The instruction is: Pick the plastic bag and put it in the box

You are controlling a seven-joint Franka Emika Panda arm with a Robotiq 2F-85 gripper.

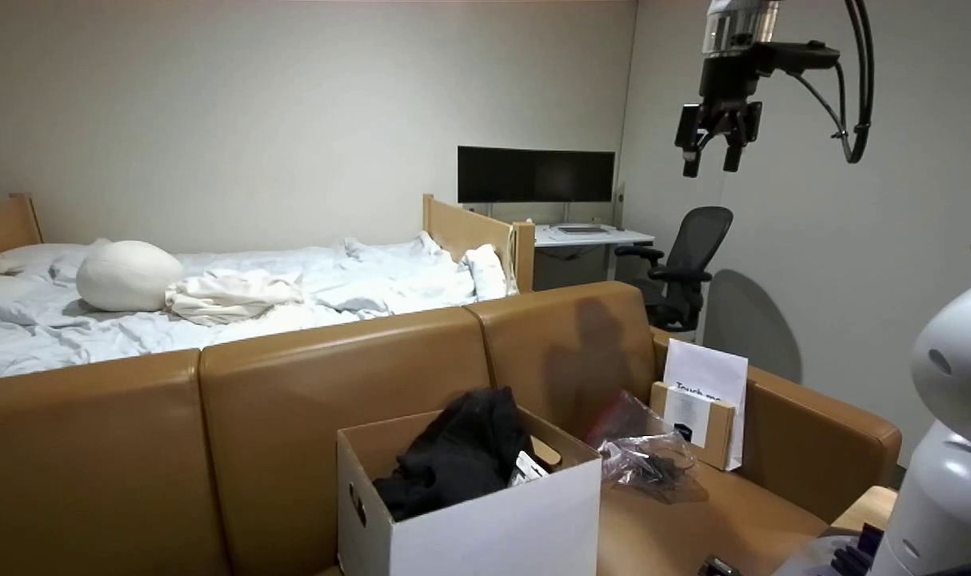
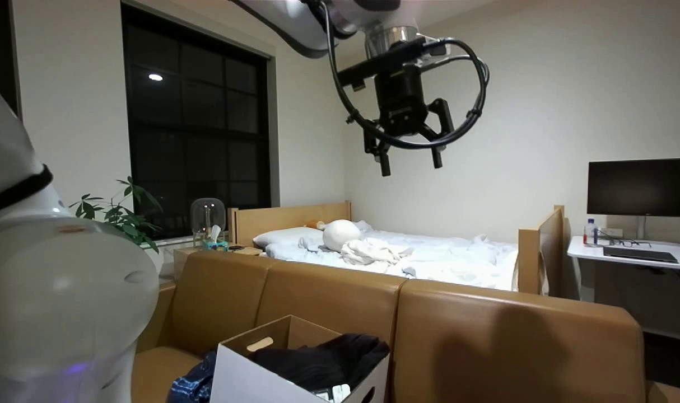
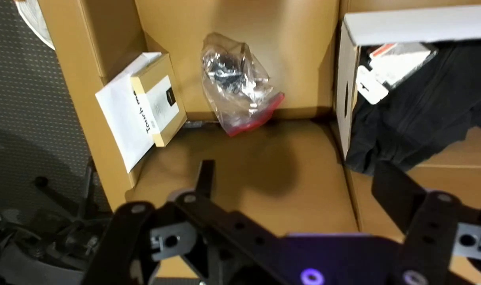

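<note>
A clear plastic bag (image 3: 224, 91) with a red strip along one edge and something dark inside lies on the tan sofa seat. It also shows in an exterior view (image 1: 653, 468), between the box and the sofa's armrest. The white cardboard box (image 1: 497, 532) stands on the sofa with its top open and black cloth inside; it also shows in an exterior view (image 2: 245, 378) and the wrist view (image 3: 415, 24). My gripper (image 3: 295, 165) is open and empty, high above the sofa in both exterior views (image 1: 711, 168) (image 2: 411, 167).
A small brown carton (image 1: 713, 432) and a white "Touch me" paper (image 1: 733, 376) lean on the armrest beside the bag. The sofa backrest (image 1: 349, 376) rises behind the box. A dark blue item (image 2: 194, 380) lies beside the box. A small dark object (image 1: 717, 566) is near the seat front.
</note>
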